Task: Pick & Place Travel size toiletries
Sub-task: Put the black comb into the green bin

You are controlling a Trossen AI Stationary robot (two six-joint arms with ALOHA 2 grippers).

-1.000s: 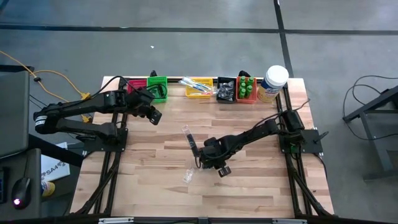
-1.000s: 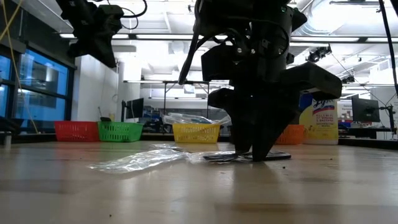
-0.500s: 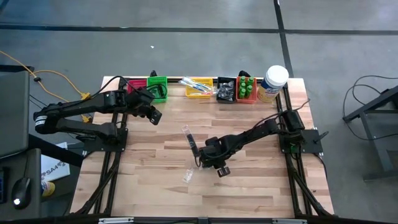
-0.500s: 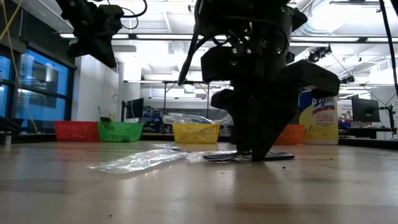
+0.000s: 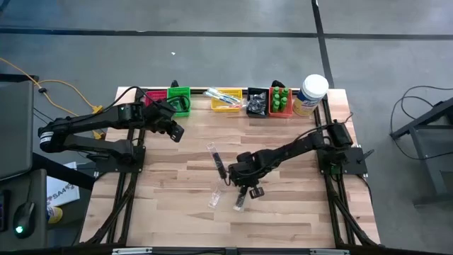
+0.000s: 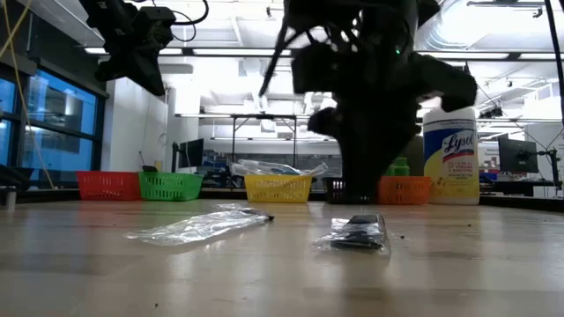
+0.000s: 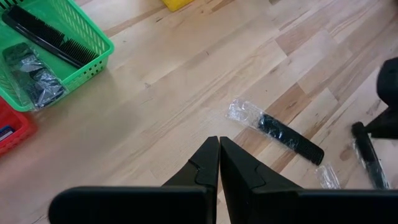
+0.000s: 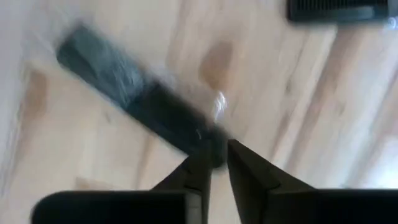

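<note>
1. Nearest the front edge of the table (image 5: 170, 191), well forward of the yellow bin (image 5: 228, 108), lies the task item I am working: a slim black toiletry in clear wrap (image 5: 241, 200). It is flat on the wood. A crumpled clear wrapper (image 5: 214, 200) lies just beside it; I cannot tell what it holds.
2. My right gripper (image 8: 219, 152) hangs above that black item, slightly nearer the yellow bin. Its fingers are drawn almost together with only a sliver between them. They pinch nothing, because the low view shows the item resting on the table below the tips. In my judgement the grip failed and the pick must be repeated.
3. A wrapped black comb (image 5: 218, 161) lies between the gripper and the yellow bin, awaiting its turn.
4. My left gripper (image 7: 219, 146), fingers pressed together and empty, waits in the air off to the left of the yellow bin, beside the green bin (image 7: 106, 46), clear of the working arm.
5. The big Lysol jar (image 6: 451, 163) stands at the right end of the bin row, well away from the yellow bin.
6. Change noted: a second ago my right gripper was down on the table, covering the item. It is now raised, and the item lies exposed, nearer the front edge. The left arm has not moved.
</note>
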